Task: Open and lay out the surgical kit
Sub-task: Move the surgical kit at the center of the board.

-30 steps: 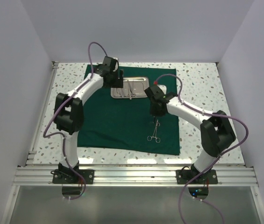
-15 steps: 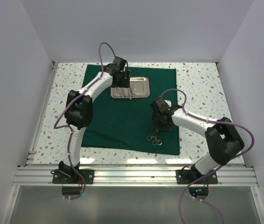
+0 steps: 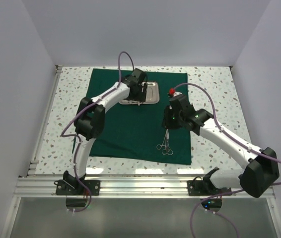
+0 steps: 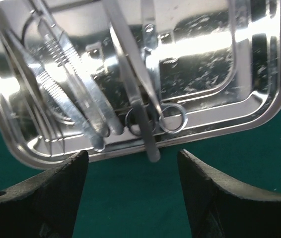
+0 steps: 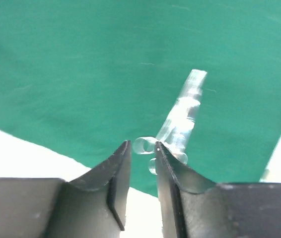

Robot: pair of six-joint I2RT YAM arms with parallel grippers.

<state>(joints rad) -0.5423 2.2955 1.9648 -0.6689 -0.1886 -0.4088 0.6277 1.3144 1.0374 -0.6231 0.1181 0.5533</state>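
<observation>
The dark green cloth (image 3: pixel 125 134) lies spread flat on the table. The steel tray (image 3: pixel 153 99) sits at its far middle. My left gripper (image 3: pixel 140 90) hovers over the tray, open and empty. In the left wrist view the tray (image 4: pixel 259 106) holds tweezers (image 4: pixel 76 99), a slender probe (image 4: pixel 135 94) and ring-handled scissors (image 4: pixel 173 116), with my left gripper (image 4: pixel 133 154) just off the tray's near rim. Two more ring-handled instruments lie side by side on the cloth near its front right. My right gripper (image 3: pixel 169 119) is above them, jaws a narrow gap apart and empty (image 5: pixel 141 145); the instruments lie beyond the tips.
The speckled table (image 3: pixel 215 89) shows around the cloth. White walls close in the left, right and back. An aluminium rail (image 3: pixel 140 186) runs along the near edge. In the right wrist view the cloth's edge meets pale table (image 5: pixel 21 148).
My left gripper has moved right along the tray. My right gripper dipped to the cloth, then drew back, leaving the two ring-handled instruments lying there.
</observation>
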